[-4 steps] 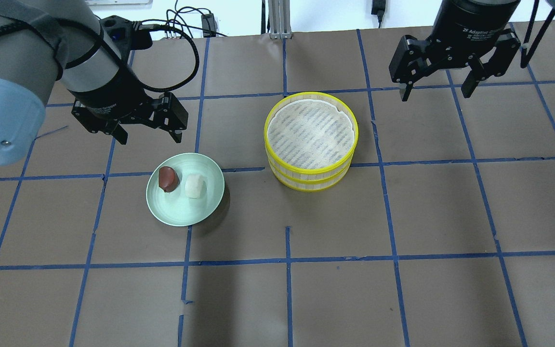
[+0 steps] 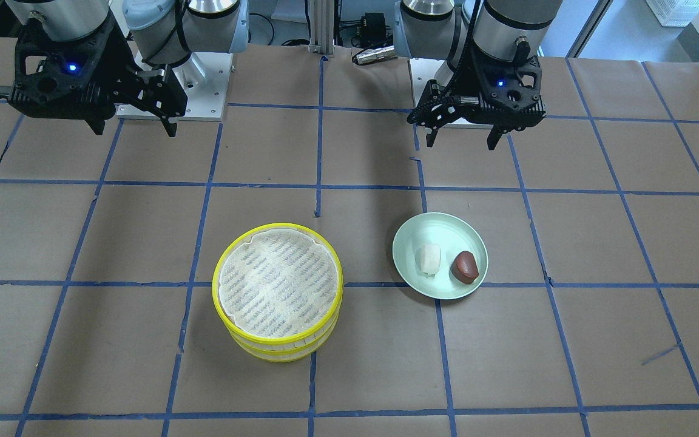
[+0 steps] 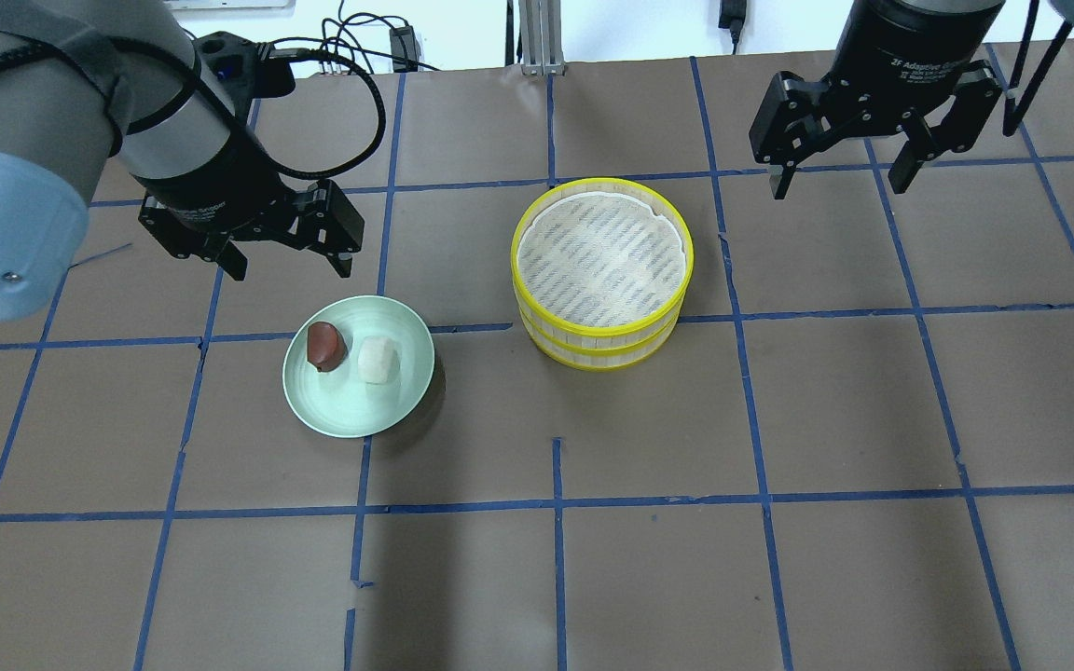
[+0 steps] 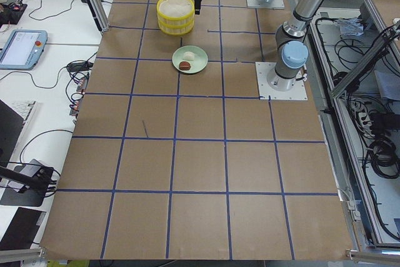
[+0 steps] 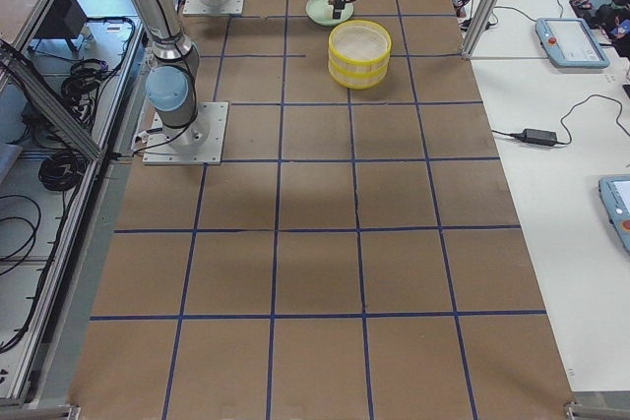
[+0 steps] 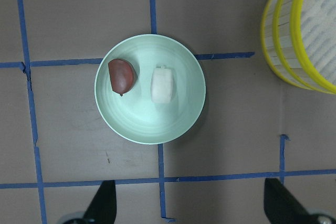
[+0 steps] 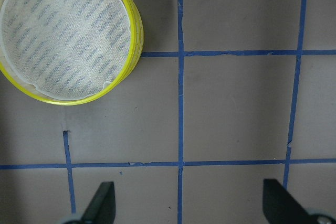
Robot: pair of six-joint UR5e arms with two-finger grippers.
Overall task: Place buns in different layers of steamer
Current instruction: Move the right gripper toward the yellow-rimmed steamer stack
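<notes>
The left gripper (image 3: 293,270) is spread wide and holds nothing. It hangs raised over the brown paper-covered bench with blue tape grid (image 3: 779,419), close by the pale green round plate (image 3: 351,415). The plate sits toward the bench's left end.

Two buns lie on it side by side, not touching:
- The glossy reddish-brown rounded bun (image 3: 323,345) is on the left-end side, its small nub toward the robot's edge.
- The white stubby cylindrical bun (image 3: 378,360) has its long axis running from robot's edge to operators' edge.

The right gripper (image 3: 838,186) is equally wide and empty, raised toward the right end. The two stacked round steamer trays with yellow rims and cream mesh liners (image 3: 604,328) stand level, apart from the plate and slightly nearer the operators' edge.
</notes>
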